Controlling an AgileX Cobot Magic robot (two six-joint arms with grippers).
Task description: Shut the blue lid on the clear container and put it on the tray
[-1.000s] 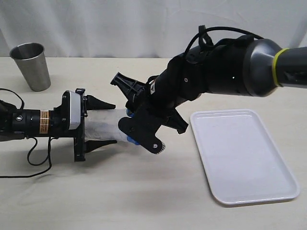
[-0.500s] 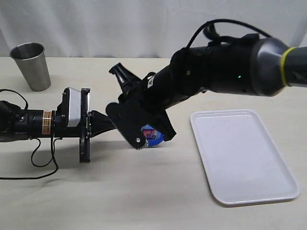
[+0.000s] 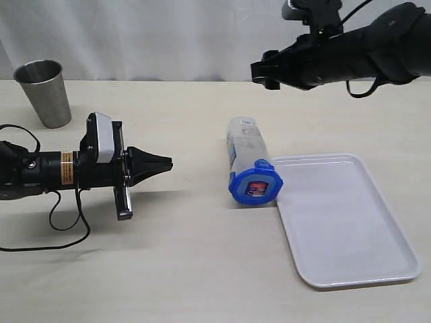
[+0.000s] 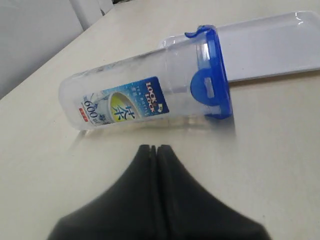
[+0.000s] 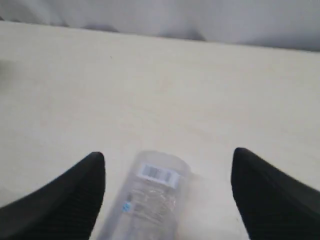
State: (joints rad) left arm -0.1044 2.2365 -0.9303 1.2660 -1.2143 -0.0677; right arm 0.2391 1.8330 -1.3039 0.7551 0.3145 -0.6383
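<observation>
The clear container [image 3: 244, 145] lies on its side on the table with the blue lid [image 3: 256, 187] snapped on its near end. The lid end touches the left rim of the white tray [image 3: 350, 229]; whether it rests on the rim I cannot tell. My left gripper [image 3: 166, 162] is held low above the table, shut and empty, its tip pointing at the container [image 4: 135, 102] from a short gap away. The lid [image 4: 212, 75] and tray [image 4: 270, 47] show beyond that gripper [image 4: 157, 148]. My right gripper [image 3: 264, 73] hangs high above the table, open [image 5: 168, 152], over the container's base [image 5: 150, 200].
A steel cup [image 3: 44, 93] stands at the back left. The left arm's black cable [image 3: 60, 225] loops on the table in front of it. A white curtain closes off the back.
The right gripper opened, let go of the container and rose up and to the right. The container now lies by the tray. The left gripper shut with nothing in it.
</observation>
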